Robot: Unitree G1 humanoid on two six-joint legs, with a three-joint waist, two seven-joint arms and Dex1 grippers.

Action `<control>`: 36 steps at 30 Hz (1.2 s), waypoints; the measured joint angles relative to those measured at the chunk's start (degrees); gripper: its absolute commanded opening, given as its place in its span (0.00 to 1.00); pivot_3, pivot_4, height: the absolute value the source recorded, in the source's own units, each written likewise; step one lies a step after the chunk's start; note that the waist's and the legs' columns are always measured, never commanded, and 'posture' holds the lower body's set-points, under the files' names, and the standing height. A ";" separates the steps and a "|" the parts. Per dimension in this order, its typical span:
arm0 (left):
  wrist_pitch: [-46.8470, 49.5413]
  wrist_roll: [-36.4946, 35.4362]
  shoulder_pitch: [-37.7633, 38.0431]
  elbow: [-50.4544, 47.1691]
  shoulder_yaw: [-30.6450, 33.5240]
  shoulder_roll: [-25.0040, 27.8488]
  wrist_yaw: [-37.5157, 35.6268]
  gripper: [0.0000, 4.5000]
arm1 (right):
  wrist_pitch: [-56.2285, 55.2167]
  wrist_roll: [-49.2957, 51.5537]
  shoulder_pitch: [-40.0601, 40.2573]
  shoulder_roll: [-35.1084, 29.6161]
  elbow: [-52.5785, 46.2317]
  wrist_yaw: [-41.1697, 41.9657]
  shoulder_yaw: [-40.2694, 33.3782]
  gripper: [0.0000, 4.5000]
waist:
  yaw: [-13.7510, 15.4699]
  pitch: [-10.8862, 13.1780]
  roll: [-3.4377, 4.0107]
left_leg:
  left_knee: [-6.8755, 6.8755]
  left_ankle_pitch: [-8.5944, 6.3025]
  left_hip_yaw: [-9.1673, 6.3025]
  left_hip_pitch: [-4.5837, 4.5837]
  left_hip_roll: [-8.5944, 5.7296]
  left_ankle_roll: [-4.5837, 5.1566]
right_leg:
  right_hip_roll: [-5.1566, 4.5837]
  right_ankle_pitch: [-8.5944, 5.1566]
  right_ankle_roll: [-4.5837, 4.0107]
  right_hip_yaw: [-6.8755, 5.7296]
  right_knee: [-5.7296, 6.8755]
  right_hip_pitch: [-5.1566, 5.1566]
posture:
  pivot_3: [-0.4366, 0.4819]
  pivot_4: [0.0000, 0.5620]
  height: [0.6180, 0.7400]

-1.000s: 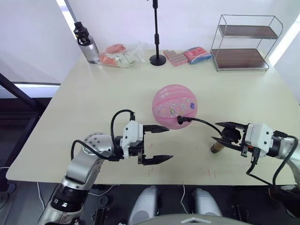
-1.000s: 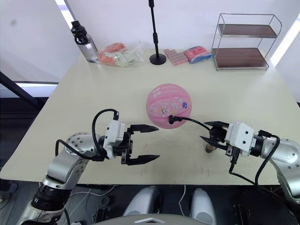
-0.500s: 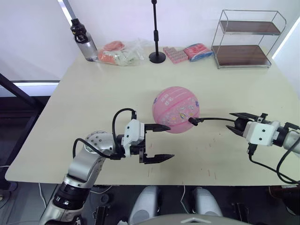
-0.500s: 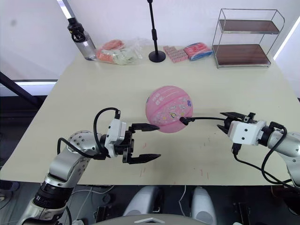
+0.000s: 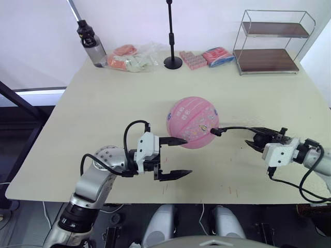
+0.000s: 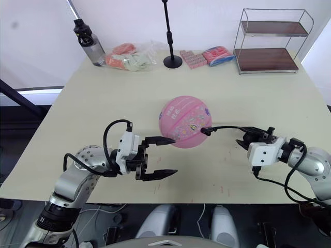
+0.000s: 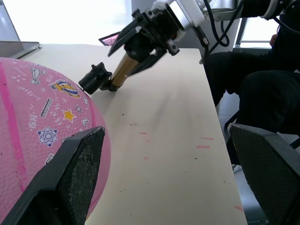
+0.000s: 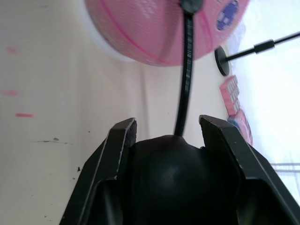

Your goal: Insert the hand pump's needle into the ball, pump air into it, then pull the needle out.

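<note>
1. Here the ball point(image 5: 193, 122) sits on the table point(image 5: 103, 103) between the two grippers, with the pump's black hose point(image 5: 238, 128) reaching from its right flank.
2. The left arm is bent at the elbow and lies low over the near table edge, forearm pointing toward the right. The left gripper point(image 5: 176, 157) is spread wide and holds nothing; its far fingertip point(image 5: 179, 140) touches or nearly touches the ball's near-left side, and its near finger hangs over bare table.
3. The right arm reaches in from the right, wrist tilted slightly down, pointing at the ball. The right gripper point(image 5: 260, 138) is clamped around the hand pump point(image 7: 125, 67), whose bronze barrel slants down from the fingers to the table in the left wrist view.
4. From the right gripper the hose runs straight ahead to the black fitting point(image 5: 215, 131) pressed against the ball. The needle itself is too small to make out, so I cannot tell how deep it sits.
</note>
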 measured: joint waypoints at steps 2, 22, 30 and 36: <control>0.01 0.00 0.07 0.00 0.00 0.03 0.02 1.00 | -2.06 -1.95 1.56 -0.01 1.74 -0.59 1.17 0.99 | 0.02 0.01 0.02 | 0.00 0.01 0.01 0.00 0.00 -0.01 | 0.00 0.00 0.00 0.02 0.02 -0.01 | 0.48 0.27 1.00; 0.32 -1.51 -0.13 0.23 2.19 -0.86 3.27 1.00 | 14.91 33.02 20.75 4.27 -11.03 2.92 -4.46 0.99 | -0.05 0.08 -0.07 | 0.05 -0.03 0.09 0.36 0.12 0.11 | 0.04 -0.25 -0.43 0.30 0.87 -0.07 | 0.48 0.27 1.00; 4.09 -2.13 -7.76 0.93 6.62 -6.00 15.25 1.00 | 26.29 53.36 25.07 5.71 -19.65 9.93 -10.20 0.99 | 0.06 0.15 -0.20 | 0.12 -0.01 -0.01 0.35 0.08 0.14 | 0.05 -0.16 -0.28 0.25 0.87 -0.02 | 0.48 0.27 1.00; 11.31 -0.47 -15.96 3.69 6.59 -8.96 25.37 1.00 | 31.85 59.59 25.24 7.90 -23.43 13.08 -14.13 0.99 | 0.03 0.20 -0.28 | 0.11 0.02 -0.12 0.30 0.04 0.09 | 0.12 -0.12 -0.20 0.17 0.86 -0.04 | 0.48 0.27 1.00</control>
